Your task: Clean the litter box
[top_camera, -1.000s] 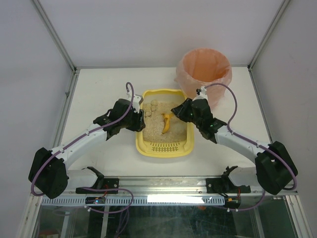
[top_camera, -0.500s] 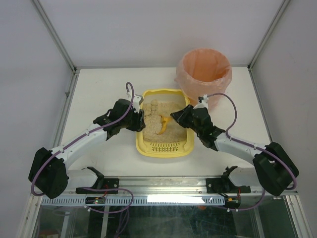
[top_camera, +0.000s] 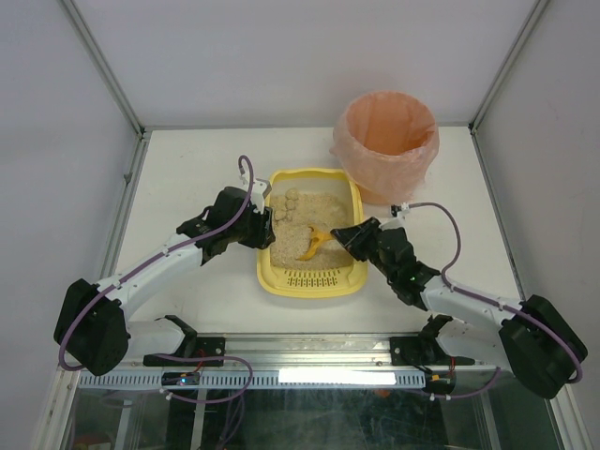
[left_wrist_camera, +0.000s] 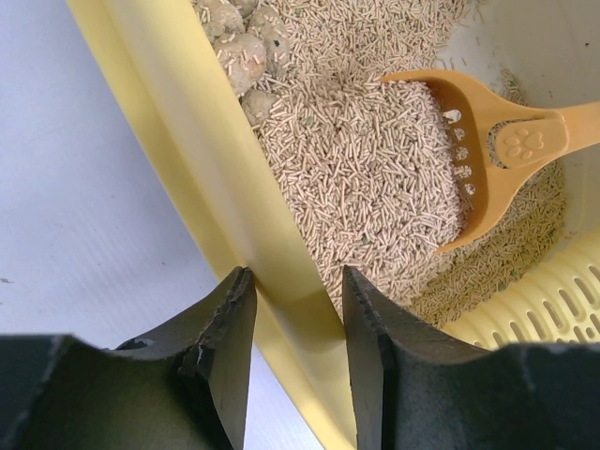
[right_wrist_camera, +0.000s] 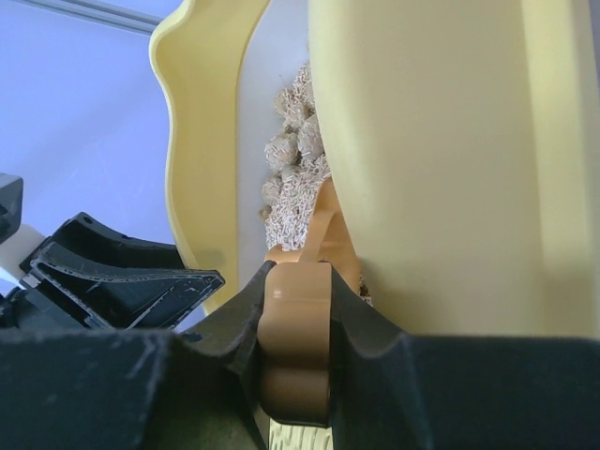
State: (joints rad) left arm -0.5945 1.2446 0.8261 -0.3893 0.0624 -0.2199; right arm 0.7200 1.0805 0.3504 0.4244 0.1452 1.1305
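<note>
The pale-yellow litter box sits mid-table with beige litter, its slotted grate at the near end. Several round clumps lie at its far left. My left gripper is shut on the box's left rim, one finger outside and one inside. My right gripper is over the box's right wall and shut on the handle of the orange slotted scoop. The scoop head rests in the litter, heaped with pellets. The right wrist view shows the handle clamped between my fingers, beside the box wall.
A round bin lined with a pink-orange bag stands at the back right, just behind the box's far right corner. White table surface surrounds the box. Walls of the enclosure rise on three sides.
My right gripper has moved back toward the near edge and lowered, drawing the scoop with it through the litter. The left gripper has not moved.
</note>
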